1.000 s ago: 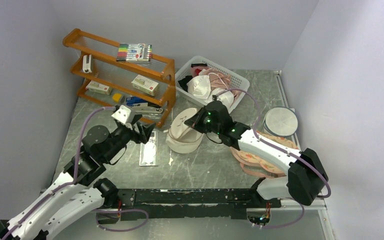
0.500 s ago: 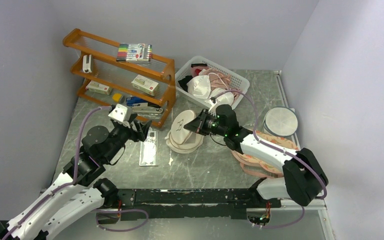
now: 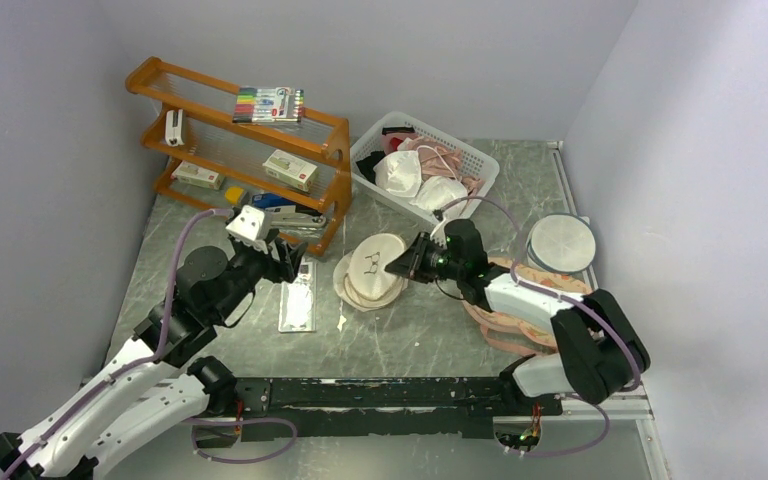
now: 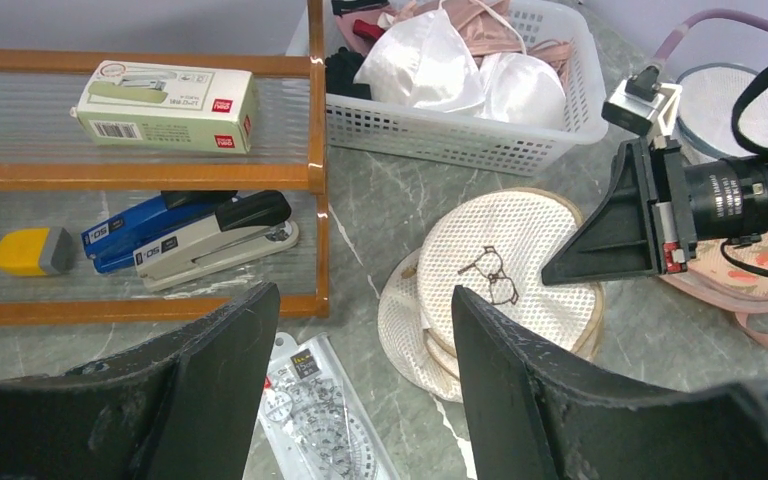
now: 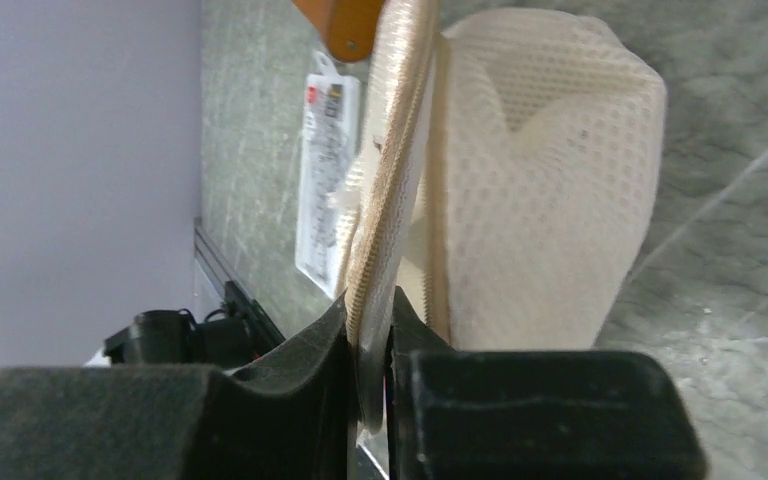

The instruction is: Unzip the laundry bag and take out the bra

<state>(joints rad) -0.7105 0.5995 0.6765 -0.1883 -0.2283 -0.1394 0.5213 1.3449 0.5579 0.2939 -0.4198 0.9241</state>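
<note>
The right claw [image 5: 368,330] is pressed almost together, pinching the beige zip rim [image 5: 400,130] of the laundry bag [image 5: 550,200] on edge between its two pads, with only the thin band of fabric keeping them apart. From that hold the mesh dome hangs off to one side, sagging and dimpled. The bag is clearly light, soft and floppy; it will fold rather than resist, and it will drag along if pulled by one point. The rim is the stiffest part and the sensible place to grip; the zip pull itself I cannot make out. The mesh looks easy to snag but not fragile. From above, the right claw [image 3: 407,262] sits at the bag's right-hand side. The laundry bag [image 3: 372,270] lies near the middle of the desk [image 3: 410,340], tipped up on that side so its black emblem [image 4: 490,275] faces left. A second mesh layer shows beneath it; whether the zip is already run open I cannot tell. The left claw [image 4: 360,310] is spread wide and holds nothing, poised above the desk to the bag's left. Toward the far edge stands a white basket [image 3: 480,170], toward the far-left corner a wooden rack [image 3: 240,150], and by the right edge lie peach pads [image 3: 520,310].
</note>
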